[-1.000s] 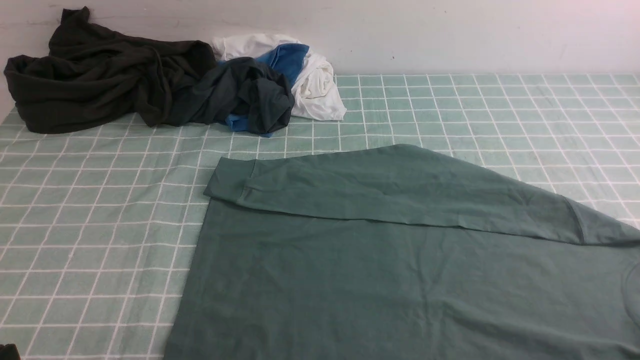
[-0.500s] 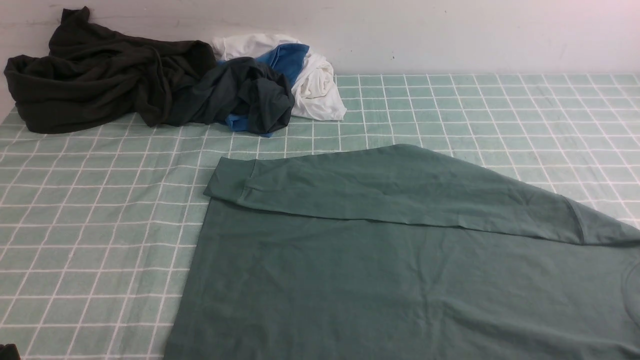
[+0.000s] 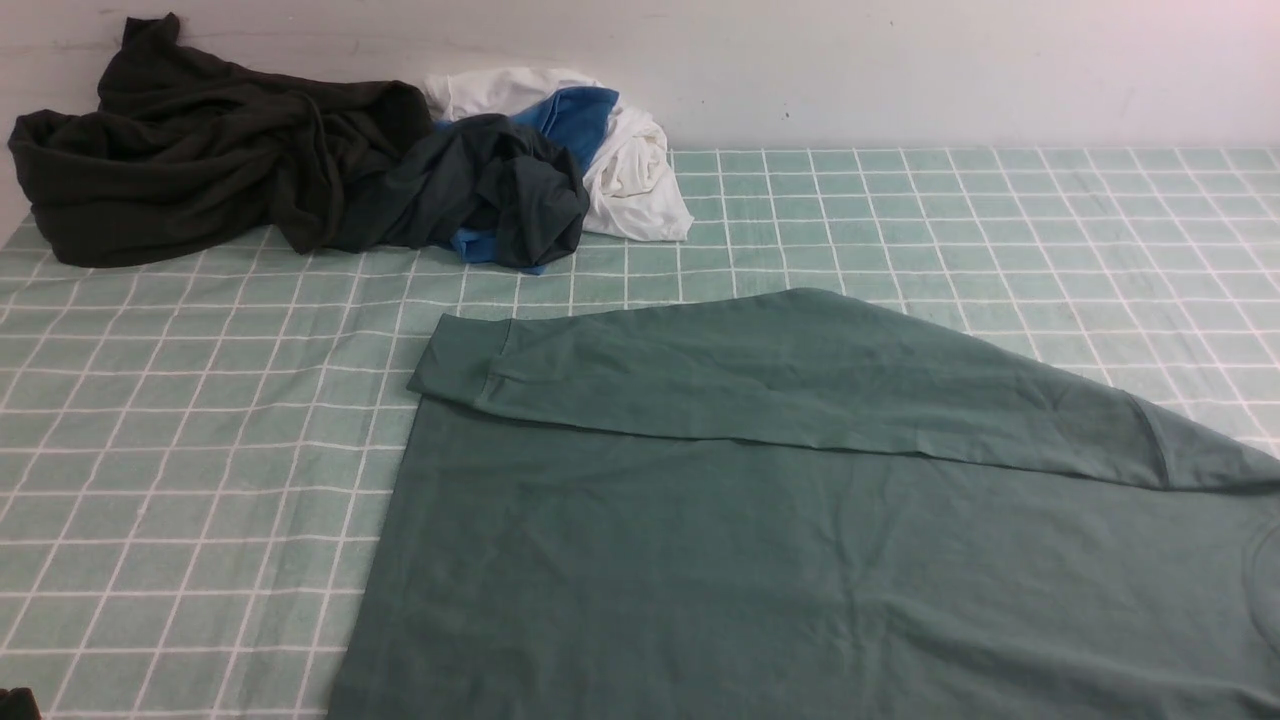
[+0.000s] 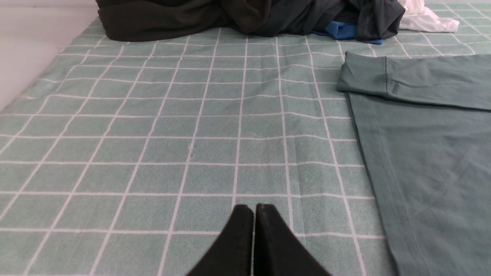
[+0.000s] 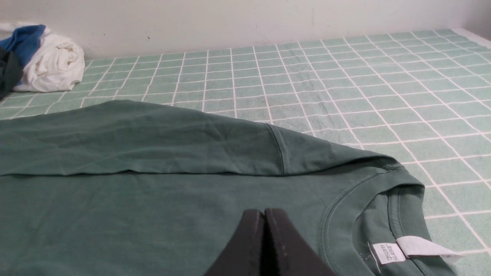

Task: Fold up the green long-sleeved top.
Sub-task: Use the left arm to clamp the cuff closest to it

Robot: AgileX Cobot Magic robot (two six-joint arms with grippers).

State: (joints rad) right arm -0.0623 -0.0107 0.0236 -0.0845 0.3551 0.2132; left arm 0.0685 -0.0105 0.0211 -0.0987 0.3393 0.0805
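Note:
The green long-sleeved top lies flat on the checked cloth, its neckline toward the right. One long sleeve is folded across the body, and its cuff reaches the top's left edge. In the right wrist view the round neckline and white neck label show. My right gripper is shut and empty, poised over the top's body beside the neckline. My left gripper is shut with nothing in it, over bare cloth to the left of the top's hem edge. Neither gripper shows in the front view.
A heap of clothes sits at the back left against the wall: a very dark bulky garment, a blackish-green one, blue fabric and a white garment. The green checked cloth covers the table.

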